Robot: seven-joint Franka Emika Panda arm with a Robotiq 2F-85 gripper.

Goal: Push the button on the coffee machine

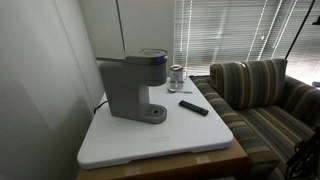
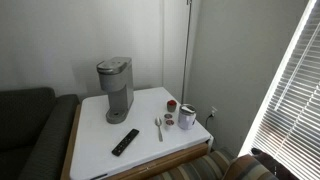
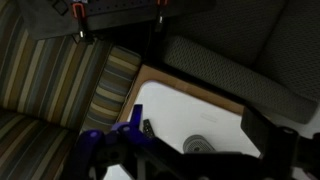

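Note:
The coffee machine (image 1: 133, 85) is a boxy grey single-serve brewer with a matching grey head and a round drip base. It stands at the back of a white tabletop (image 1: 160, 140) and shows in both exterior views (image 2: 115, 85). In the wrist view only its round grey drip base (image 3: 198, 146) shows, at the bottom edge. My gripper (image 3: 185, 152) looks down on the table from high above. Its two dark fingers stand far apart, with nothing between them. The button is too small to make out.
A black remote (image 1: 194, 107) (image 2: 125, 141) (image 3: 148, 128) lies on the table. A spoon (image 2: 158, 127) and a white cup (image 2: 187, 117) stand nearby. A striped couch (image 1: 255, 95) and a dark couch (image 2: 30, 125) flank the table. Window blinds (image 1: 230, 30) hang behind.

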